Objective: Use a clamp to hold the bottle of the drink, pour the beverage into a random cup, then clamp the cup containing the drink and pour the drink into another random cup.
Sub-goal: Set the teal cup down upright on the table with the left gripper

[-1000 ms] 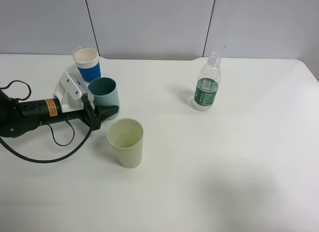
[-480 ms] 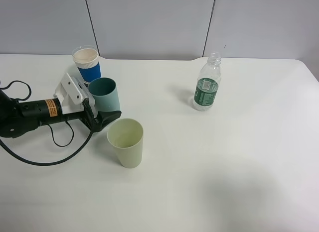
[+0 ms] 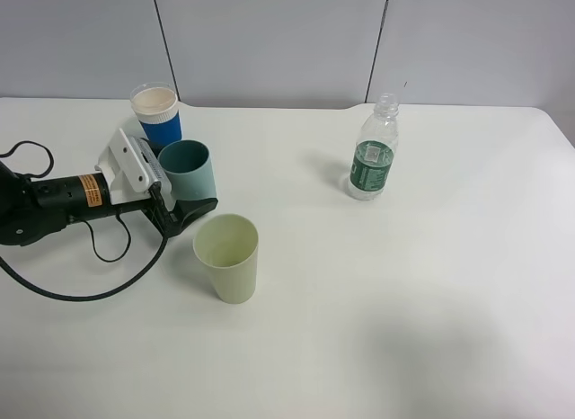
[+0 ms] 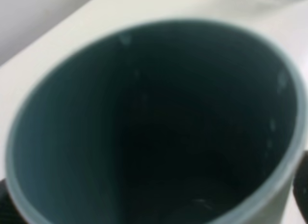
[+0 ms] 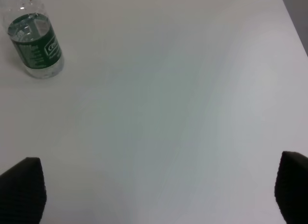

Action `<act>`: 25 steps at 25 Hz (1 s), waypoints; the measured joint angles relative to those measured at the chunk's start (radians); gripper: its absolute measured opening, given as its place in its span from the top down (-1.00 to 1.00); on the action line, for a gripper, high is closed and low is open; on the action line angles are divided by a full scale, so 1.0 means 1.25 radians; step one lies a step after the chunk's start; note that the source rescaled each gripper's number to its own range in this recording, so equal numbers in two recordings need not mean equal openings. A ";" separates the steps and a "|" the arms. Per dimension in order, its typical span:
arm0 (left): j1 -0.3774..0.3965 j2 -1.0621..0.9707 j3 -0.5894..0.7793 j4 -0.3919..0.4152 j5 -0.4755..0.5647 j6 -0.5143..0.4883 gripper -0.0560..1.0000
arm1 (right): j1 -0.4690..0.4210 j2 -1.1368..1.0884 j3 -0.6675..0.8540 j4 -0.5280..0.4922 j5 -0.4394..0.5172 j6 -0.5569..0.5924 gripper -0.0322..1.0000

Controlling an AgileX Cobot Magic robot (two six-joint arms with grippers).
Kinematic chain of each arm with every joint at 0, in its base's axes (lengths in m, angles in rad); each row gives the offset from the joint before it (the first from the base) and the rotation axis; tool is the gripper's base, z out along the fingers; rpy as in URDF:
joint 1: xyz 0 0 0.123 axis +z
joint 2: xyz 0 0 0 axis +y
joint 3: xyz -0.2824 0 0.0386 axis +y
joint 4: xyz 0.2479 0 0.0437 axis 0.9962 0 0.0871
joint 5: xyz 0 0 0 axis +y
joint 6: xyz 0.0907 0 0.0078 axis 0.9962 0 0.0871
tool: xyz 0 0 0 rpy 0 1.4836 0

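The teal cup stands upright on the table at the left, between the fingers of my left gripper. That gripper is open, and its near finger stands a little off the cup's wall. In the left wrist view the cup's dark inside fills the picture, and I cannot tell whether it holds any beverage. The pale yellow-green cup stands just in front of it. The uncapped bottle stands right of centre. My right gripper is open over bare table, with the bottle well ahead of it.
A blue-sleeved white paper cup stands close behind the teal cup. A black cable loops on the table by the left arm. The white table ends at a grey wall behind.
The left gripper's jaws have opened off the teal cup, the near finger swinging out toward the yellow-green cup. The teal cup stays standing; the bottle and the other cups have not moved.
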 joint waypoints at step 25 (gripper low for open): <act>0.000 -0.365 0.334 -0.232 0.002 -0.035 -0.98 | 0.000 0.000 0.000 0.000 0.000 0.000 -1.00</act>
